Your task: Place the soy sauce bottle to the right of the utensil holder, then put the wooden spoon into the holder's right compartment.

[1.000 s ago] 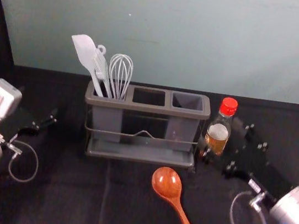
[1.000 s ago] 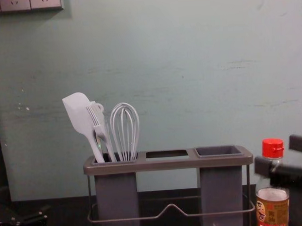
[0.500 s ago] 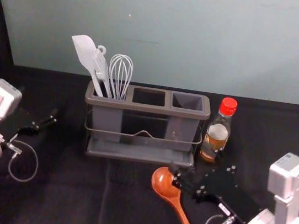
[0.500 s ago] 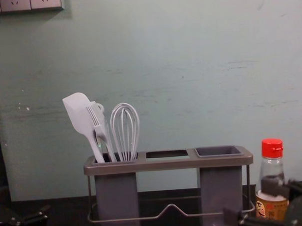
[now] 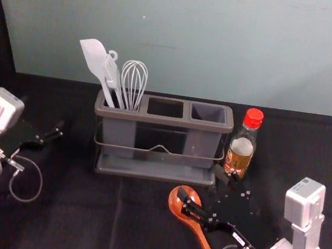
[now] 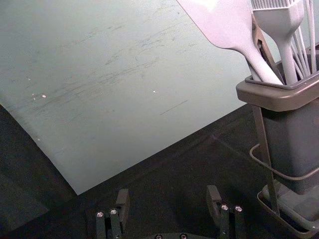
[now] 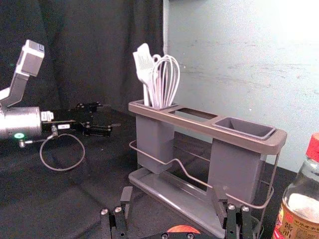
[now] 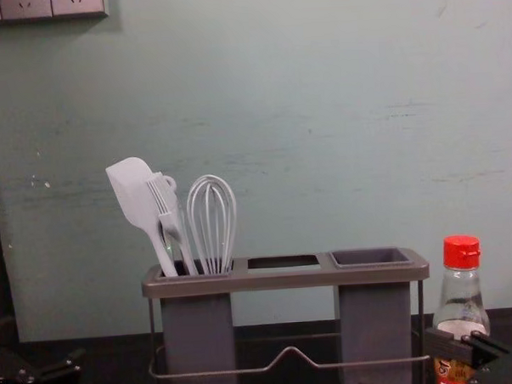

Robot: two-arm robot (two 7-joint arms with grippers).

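In the head view my right gripper (image 5: 200, 182) is open above the wooden spoon (image 5: 203, 244), one finger over the bowl, the other near the bottle's base. The spoon lies on the table, its handle toward the front. Upright to the right of the utensil holder (image 5: 163, 121) stands the red-capped soy sauce bottle (image 5: 240, 152), apart from the gripper's grasp. The right wrist view has the gripper (image 7: 172, 195) with nothing between its fingers and the spoon's bowl (image 7: 183, 229) low down. My left gripper (image 5: 43, 121) idles left of the holder; its wrist view shows it (image 6: 168, 195) open.
A white spatula (image 5: 95, 59), a brush and a whisk (image 5: 133, 83) stand in the holder's left compartment. The holder's middle and right (image 5: 208, 113) openings hold nothing visible. A pale green wall (image 5: 197, 36) rises behind the dark table (image 5: 78, 217).
My right gripper has come away from the bottle and moved toward the front and left, over the spoon. The bottle stays standing. The left arm has not moved.
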